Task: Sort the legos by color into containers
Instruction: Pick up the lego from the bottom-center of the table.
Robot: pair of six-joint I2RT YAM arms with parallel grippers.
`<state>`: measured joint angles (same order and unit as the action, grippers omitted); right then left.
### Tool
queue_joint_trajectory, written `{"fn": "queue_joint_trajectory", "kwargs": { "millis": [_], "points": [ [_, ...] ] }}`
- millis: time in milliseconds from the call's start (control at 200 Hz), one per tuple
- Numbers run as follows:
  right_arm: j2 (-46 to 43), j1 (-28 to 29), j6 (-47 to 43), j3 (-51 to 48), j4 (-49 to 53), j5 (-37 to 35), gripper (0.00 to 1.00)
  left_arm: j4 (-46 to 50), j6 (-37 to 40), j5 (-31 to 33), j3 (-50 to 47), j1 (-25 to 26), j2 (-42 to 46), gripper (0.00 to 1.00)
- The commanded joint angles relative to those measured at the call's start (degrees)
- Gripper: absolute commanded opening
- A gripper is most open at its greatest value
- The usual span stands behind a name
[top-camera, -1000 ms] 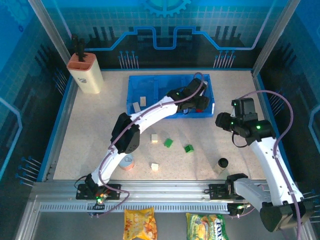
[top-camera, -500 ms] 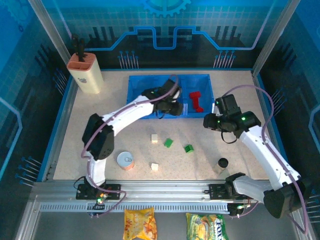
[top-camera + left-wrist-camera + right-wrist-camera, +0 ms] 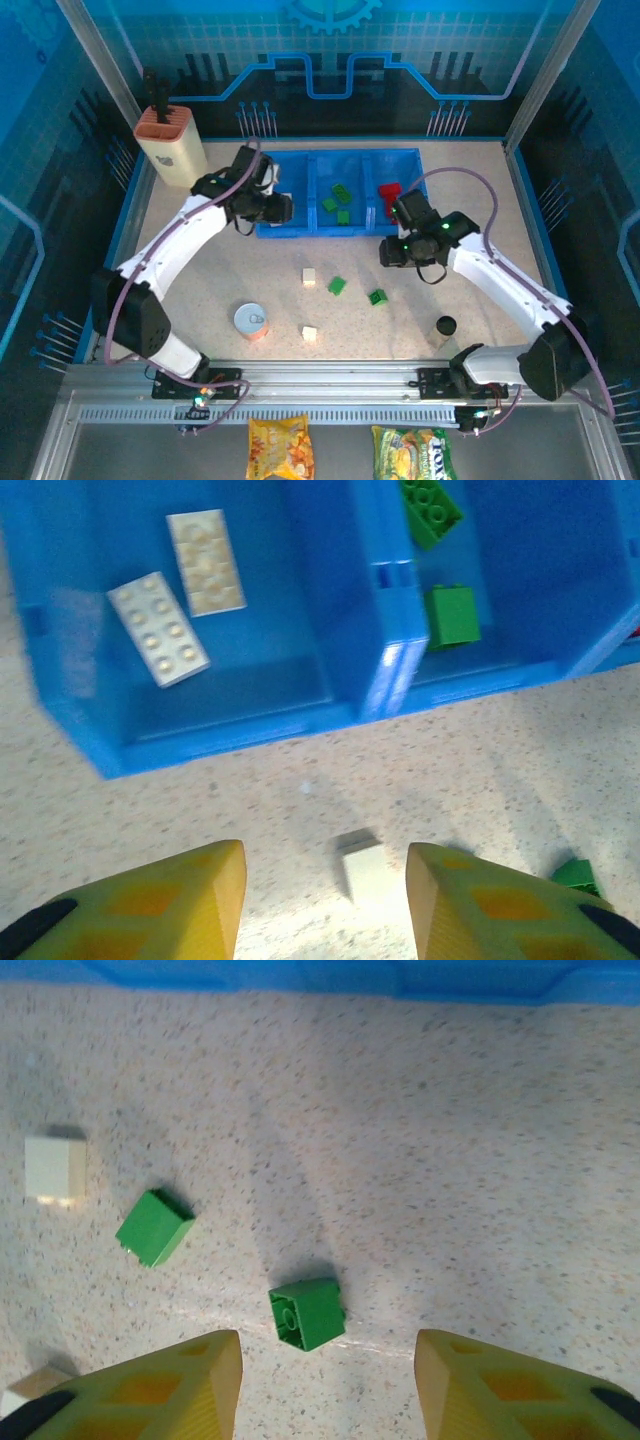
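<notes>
Left gripper (image 3: 278, 207) spread, empty, at the tray (image 3: 240, 730) near wall. Cream brick (image 3: 365, 872) on the table (image 3: 450, 1160) between its fingers. Right gripper (image 3: 328, 1385) also spread. Green brick (image 3: 307, 1312) dead ahead, near-cubic, slightly skewed. I'd say right arm is nearer.

Blue tray (image 3: 385, 660); green, perhaps cream legos (image 3: 307, 1313)

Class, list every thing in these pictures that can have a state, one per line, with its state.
left claw: open, empty
right claw: open, empty
two white legos: sorted, left compartment of tray
red lego: sorted, right compartment
two green legos: loose on table
can: upright
</notes>
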<state>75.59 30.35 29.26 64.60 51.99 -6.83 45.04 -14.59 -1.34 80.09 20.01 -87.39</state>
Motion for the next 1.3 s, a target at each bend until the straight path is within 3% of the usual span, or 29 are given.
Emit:
{"fn": "queue_joint_trajectory", "kwargs": {
  "millis": [0, 90, 160, 415, 545, 750, 1031, 1291],
  "points": [
    [3.8, 1.9, -5.7, 2.7, 2.2, 3.2, 0.51, 3.8, 3.4, -2.1, -2.3, -3.2, 3.7, 0.47],
    [8.2, 3.3, -8.8, 4.9, 5.0, 2.9, 0.54, 3.7, 4.7, -2.4, -3.9, -5.5, 4.9, 0.48],
    [12.0, 3.4, -4.6, 7.4, 8.2, -1.3, 0.54, 2.9, 5.4, -2.6, -5.0, -6.8, 5.3, 0.47],
    [18.0, 5.5, 31.9, 7.6, 10.7, -8.7, 0.53, -0.4, 7.6, -2.7, -8.4, -8.7, 6.4, 0.48],
    [19.4, 5.7, 45.8, 7.0, 11.2, -6.0, 0.51, -2.2, 8.2, -2.6, -10.0, -10.0, 7.5, 0.47],
    [17.1, 6.7, 61.6, 1.4, 5.5, -2.4, 0.59, -4.2, 7.2, -3.2, -11.9, -12.6, 9.2, 0.47],
    [12.5, 7.4, 74.9, -6.4, -2.7, -0.4, 0.69, -4.7, 6.6, -4.3, -12.6, -13.1, 10.3, 0.47],
    [13.3, 7.6, 79.2, -9.1, -5.4, 0.7, 0.63, 1.4, 5.3, -3.2, -11.2, -13.0, 10.8, 0.48]
  ]
}}
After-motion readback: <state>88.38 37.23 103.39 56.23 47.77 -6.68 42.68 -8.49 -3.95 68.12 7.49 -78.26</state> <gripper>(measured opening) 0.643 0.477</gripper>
